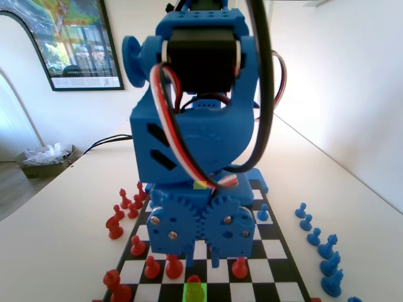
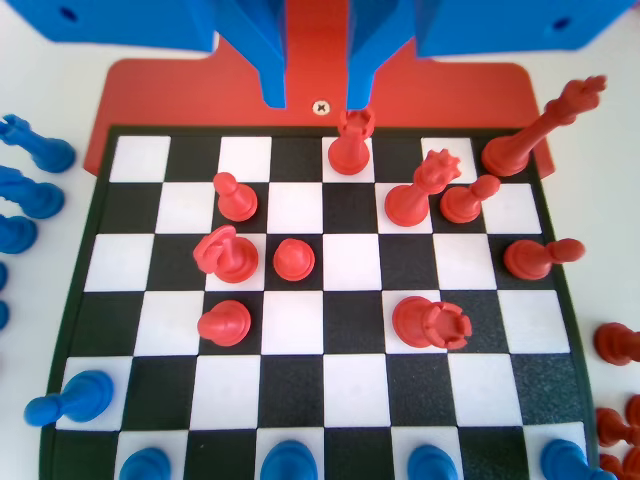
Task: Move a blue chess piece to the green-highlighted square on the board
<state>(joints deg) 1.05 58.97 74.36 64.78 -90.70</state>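
Note:
My gripper (image 2: 316,98) hangs open over the board's (image 2: 352,388) far rows in the wrist view, with nothing between its jaws. Just beyond the jaw tips stands a red rook (image 2: 350,142). In the fixed view the gripper (image 1: 214,255) is low over the board (image 1: 277,249), behind the bright green-highlighted square (image 1: 195,294) at the picture's bottom edge. A piece tinted green stands on that square. A small blue chess piece (image 1: 263,212) stands on the board's right side near the arm's base. In the wrist view that blue piece (image 2: 70,397) is at the lower left, well apart from the gripper.
Several red pieces (image 2: 225,253) crowd the board's far half under the gripper. More blue pieces (image 2: 288,462) line the row nearest the arm. Off the board, blue pieces (image 1: 327,246) stand in a row on the right and red ones (image 1: 115,221) on the left. A duller olive square (image 1: 200,184) shows over the arm.

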